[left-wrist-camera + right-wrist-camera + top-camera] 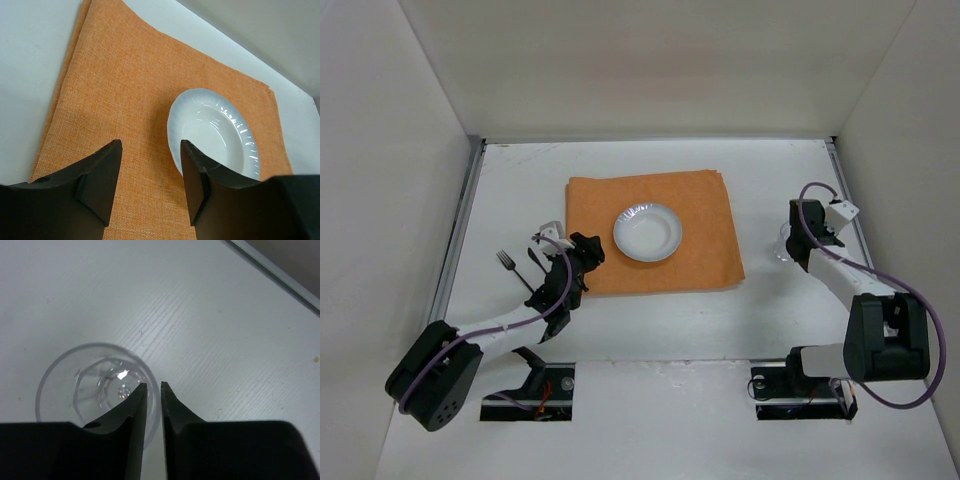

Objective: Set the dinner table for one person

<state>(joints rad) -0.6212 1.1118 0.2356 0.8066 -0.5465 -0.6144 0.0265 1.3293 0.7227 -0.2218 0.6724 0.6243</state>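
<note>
From above, the table [660, 320] under me bears one mat [610, 205], one bowl [647, 232], one fork [512, 266] and one glass [782, 245], enough for one diner; my left gripper [150, 150] hangs half-open and empty over the mat, with the bowl ahead-right; my right gripper [154, 386] pinches the glass's rim, one finger inside, likely to carry it.

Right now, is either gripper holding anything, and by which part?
The right gripper pinches the clear glass by its rim, jaws astride the wall. The left gripper is open, holding nothing.
</note>
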